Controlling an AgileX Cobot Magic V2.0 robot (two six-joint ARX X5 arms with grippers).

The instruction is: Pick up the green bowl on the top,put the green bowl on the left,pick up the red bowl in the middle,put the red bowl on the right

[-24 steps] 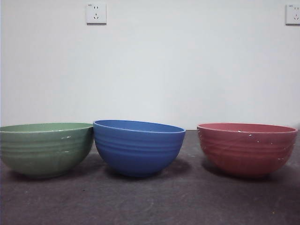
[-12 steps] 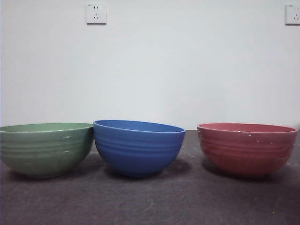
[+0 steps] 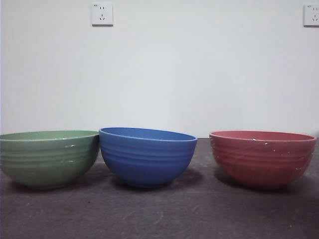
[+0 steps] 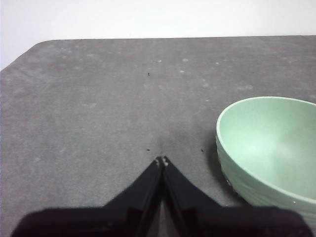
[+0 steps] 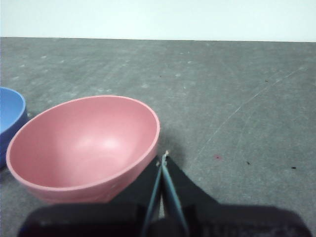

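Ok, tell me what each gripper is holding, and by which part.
Nothing is held. The left gripper is shut beside the green bowl; the right gripper is shut beside the red bowl.

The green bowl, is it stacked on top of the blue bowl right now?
No, the green bowl stands on the table by itself, beside the blue bowl rather than on it.

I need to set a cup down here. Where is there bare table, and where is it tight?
Widest bare gap: between the blue bowl and the red bowl. The table strip in front of all three bowls is bare too. Crowded: the green bowl and blue bowl sit rim to rim.
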